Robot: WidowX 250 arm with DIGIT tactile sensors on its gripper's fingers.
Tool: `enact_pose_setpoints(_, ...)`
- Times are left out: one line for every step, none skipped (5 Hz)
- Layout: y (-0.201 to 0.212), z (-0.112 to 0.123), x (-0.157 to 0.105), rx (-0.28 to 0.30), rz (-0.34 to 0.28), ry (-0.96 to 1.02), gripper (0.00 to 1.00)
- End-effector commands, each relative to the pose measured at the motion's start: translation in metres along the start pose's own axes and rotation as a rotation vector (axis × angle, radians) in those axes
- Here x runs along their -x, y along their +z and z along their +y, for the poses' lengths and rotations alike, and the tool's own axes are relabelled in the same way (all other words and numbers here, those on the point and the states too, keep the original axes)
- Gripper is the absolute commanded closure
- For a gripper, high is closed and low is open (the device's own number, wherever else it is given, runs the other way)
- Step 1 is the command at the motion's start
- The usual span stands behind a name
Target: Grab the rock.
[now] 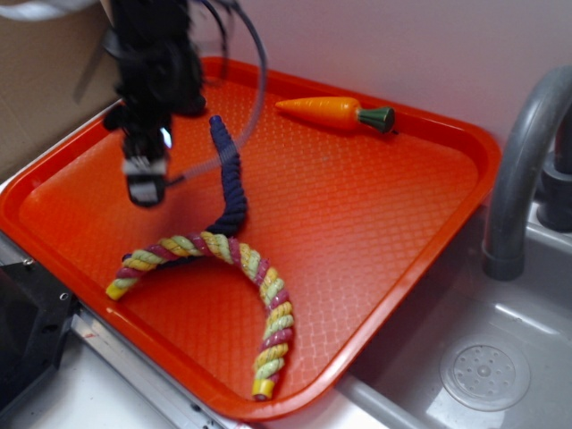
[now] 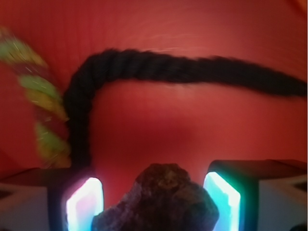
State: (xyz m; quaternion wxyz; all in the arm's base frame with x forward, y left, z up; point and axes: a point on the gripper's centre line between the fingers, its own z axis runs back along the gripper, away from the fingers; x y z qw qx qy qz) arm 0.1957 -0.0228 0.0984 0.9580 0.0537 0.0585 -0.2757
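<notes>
Two views show the gripper (image 1: 146,183) raised above the tray (image 1: 429,214), over its left part and near the blue rope (image 1: 231,174). In the wrist view the rock (image 2: 161,204) sits between the two lit fingers (image 2: 84,204), so the gripper is judged to be clamped on it (contact on each side is not fully visible, as the lower part of the rock runs off the frame). In the exterior view the rock cannot be made out.

Hazards from this state:
- Slip. The rock is lumpy and angular, so the pads likely bear on a few high points only. A quick move or jolt could turn it and drop it to the tray.
- Snag. The blue rope and the striped rope (image 1: 259,295) lie below and just beside the gripper. A low pass could drag them.

The carrot (image 1: 335,113) lies near the far edge, well apart, and poses no risk.
</notes>
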Motion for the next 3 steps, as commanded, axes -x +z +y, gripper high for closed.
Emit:
enact_pose_setpoints(0.091, 0.007, 0.039, 0.141, -0.133, 0.492, 1.0)
enact_pose_setpoints(0.11, -0.006, 0.054, 0.193, -0.164, 0.74, 1.0)
enact_pose_setpoints(0.102, -0.007, 0.051, 0.247, -0.209, 0.65, 1.0)
